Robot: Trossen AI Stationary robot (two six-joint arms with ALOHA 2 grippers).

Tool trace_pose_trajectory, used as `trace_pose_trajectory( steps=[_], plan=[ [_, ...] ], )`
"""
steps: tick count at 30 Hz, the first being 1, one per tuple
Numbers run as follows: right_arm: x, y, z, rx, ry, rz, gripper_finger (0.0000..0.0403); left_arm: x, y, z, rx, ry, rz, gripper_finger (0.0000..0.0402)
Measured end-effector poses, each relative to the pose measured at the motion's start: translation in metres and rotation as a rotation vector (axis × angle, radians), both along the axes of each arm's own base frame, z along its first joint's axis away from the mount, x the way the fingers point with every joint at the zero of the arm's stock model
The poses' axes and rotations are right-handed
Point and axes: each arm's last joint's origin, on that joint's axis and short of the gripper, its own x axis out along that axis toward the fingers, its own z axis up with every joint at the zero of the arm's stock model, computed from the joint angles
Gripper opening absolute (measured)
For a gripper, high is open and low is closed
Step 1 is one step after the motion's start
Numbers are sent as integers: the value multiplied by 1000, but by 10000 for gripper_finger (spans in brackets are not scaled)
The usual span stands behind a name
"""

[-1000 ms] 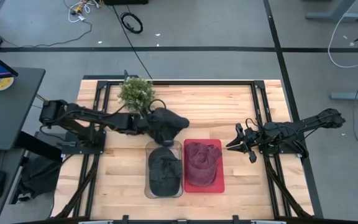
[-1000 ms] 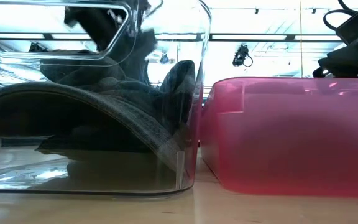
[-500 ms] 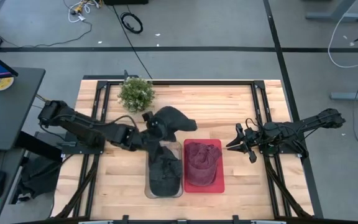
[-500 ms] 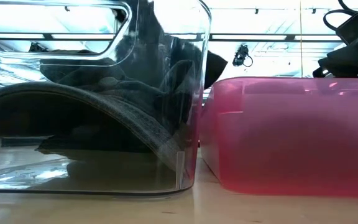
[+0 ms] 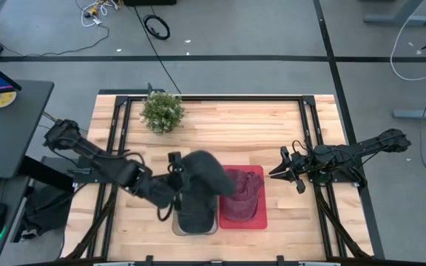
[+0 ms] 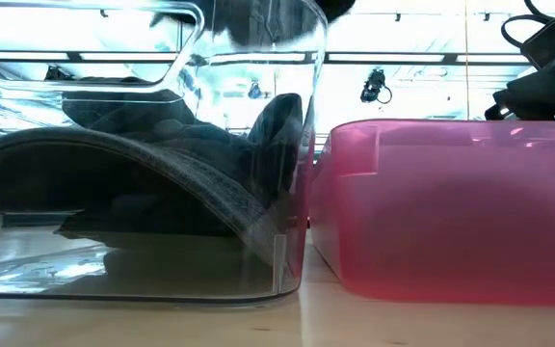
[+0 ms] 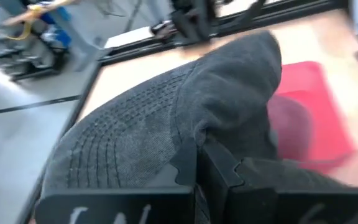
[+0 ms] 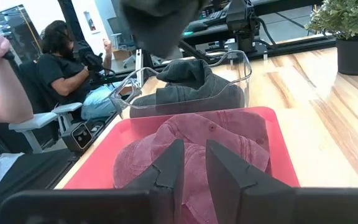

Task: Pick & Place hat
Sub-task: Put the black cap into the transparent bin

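A dark grey hat hangs in the air over the clear bin and the left edge of the red tray. My left gripper is shut on it, reaching in from the table's left. The same hat shows at the top of the right wrist view. Another dark hat lies inside the clear bin. A red hat lies in the red tray. My right gripper waits at the table's right, open by a narrow gap, nothing between its fingers. My left gripper pinches a bunched fold of the grey hat's cloth between its two shut fingers. The fingers come from the table's left, slanting downward. The hat is lifted clear of the table and bulges out ahead of the fingers, above the clear bin.
A small potted plant stands at the far left of the table. The bin and tray sit side by side near the front edge. Bare wood lies between them and the plant. People sit beyond the table in the right wrist view.
My left gripper has swung from the table's far middle toward the near edge and upward, rolling as it went. It has carried the grey hat from behind the clear bin to a place above it, clear of the table.
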Motion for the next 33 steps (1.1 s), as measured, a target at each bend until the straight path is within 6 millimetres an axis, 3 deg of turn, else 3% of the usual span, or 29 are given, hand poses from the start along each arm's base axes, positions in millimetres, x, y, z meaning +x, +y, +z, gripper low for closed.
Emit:
trace_pose_trajectory(
  steps=[7, 17, 33],
  plan=[
    [0, 0, 0, 0, 0, 0, 68, -11, -17, -3, -62, 79, -145, 14],
    [0, 0, 0, 0, 0, 0, 68, -16, -18, -13, -123, 225, -235, 10],
    [0, 0, 0, 1, -1, 0, 68, 11, -12, -48, -160, 399, -303, 16]
  ],
)
